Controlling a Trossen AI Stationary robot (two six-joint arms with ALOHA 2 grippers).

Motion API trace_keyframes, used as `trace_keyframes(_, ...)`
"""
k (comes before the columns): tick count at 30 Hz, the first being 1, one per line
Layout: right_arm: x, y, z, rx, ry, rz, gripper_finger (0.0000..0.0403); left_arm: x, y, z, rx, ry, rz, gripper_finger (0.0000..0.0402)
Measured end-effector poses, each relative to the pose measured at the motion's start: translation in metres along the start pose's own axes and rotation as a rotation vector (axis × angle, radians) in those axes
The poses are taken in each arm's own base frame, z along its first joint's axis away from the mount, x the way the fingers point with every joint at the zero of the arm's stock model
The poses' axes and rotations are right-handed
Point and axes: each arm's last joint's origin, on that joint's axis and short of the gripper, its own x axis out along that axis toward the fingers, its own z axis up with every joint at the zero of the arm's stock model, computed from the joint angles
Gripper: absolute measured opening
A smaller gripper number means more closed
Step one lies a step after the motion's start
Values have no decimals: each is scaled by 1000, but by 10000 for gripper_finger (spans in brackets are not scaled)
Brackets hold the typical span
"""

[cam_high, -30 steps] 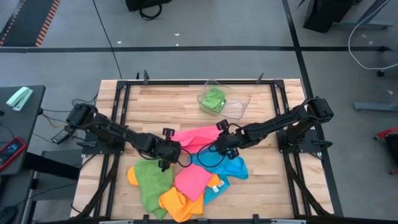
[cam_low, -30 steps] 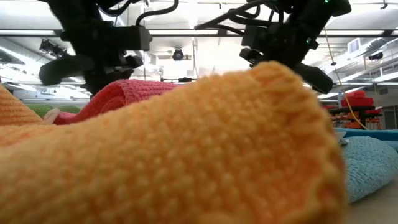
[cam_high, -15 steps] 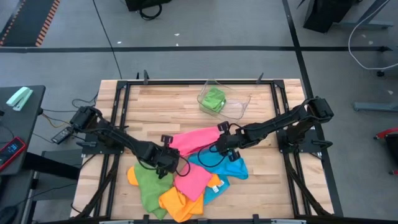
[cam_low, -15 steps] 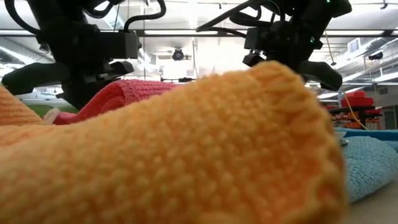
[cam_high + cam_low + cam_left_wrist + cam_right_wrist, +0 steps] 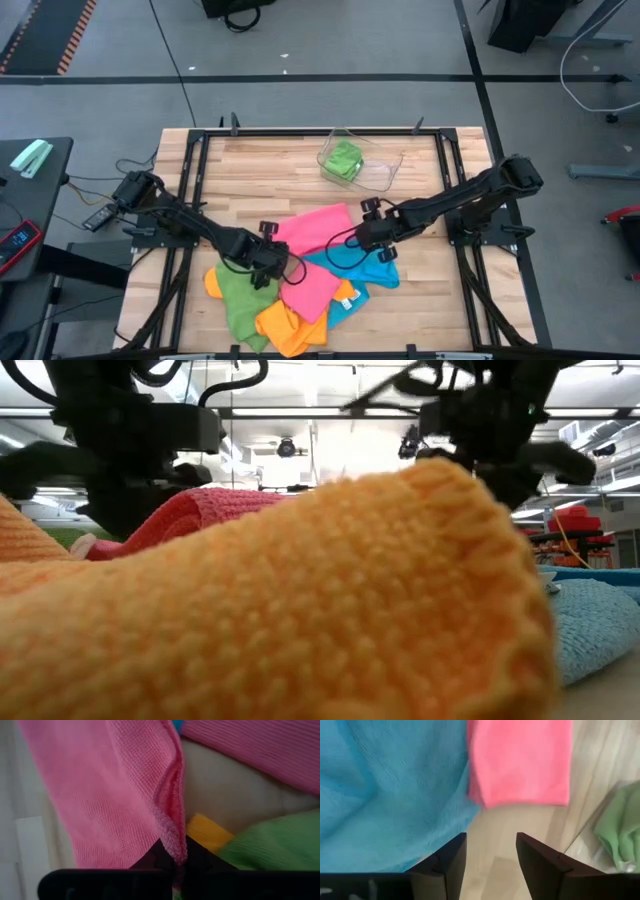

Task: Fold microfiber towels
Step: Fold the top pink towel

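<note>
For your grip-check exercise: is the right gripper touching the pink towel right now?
Apart. The right wrist view shows the right gripper open, bare wood between its fingers and the pink towel ahead.

high view: looks straight down from well above on the whole table [image 5: 300, 165], both arms and the floor around.
low view: sits at table-top height, facing level across into the room; an orange towel [image 5: 300, 600] right against the lens fills most of it.
left wrist view: looks past the left gripper [image 5: 176, 862], very near a pink towel [image 5: 115, 795] pinched at its edge.
right wrist view: looks past the right gripper [image 5: 490, 857], close over bare wood, a blue towel [image 5: 385, 790] and a pink one.
shared: the towel pile at the table's near middle shows in all four; the pink towel in both wrist views.
</note>
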Motion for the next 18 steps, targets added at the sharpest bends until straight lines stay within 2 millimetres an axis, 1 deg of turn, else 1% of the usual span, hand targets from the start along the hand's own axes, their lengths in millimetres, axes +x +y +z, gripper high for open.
trace_keyframes(4,-14,-9,10,64,-160,-7,178,0,-2,0,3,-3,-14,37)
trace_keyframes(6,-16,-14,18,90,-255,6,177,0,-2,0,3,-5,-15,45)
trace_keyframes(8,-13,-21,26,109,-338,28,177,-1,-2,1,0,-12,-16,51)
trace_keyframes(10,-3,-27,34,127,-400,54,177,-1,-2,2,-4,-24,-19,57)
trace_keyframes(13,16,-35,43,129,-478,105,177,-1,-3,5,-11,-50,-24,71)
trace_keyframes(16,35,-45,50,136,-555,152,177,-1,-3,6,-17,-67,-28,94)
trace_keyframes(18,50,-49,51,142,-568,193,177,-2,-5,7,-14,-66,-33,112)
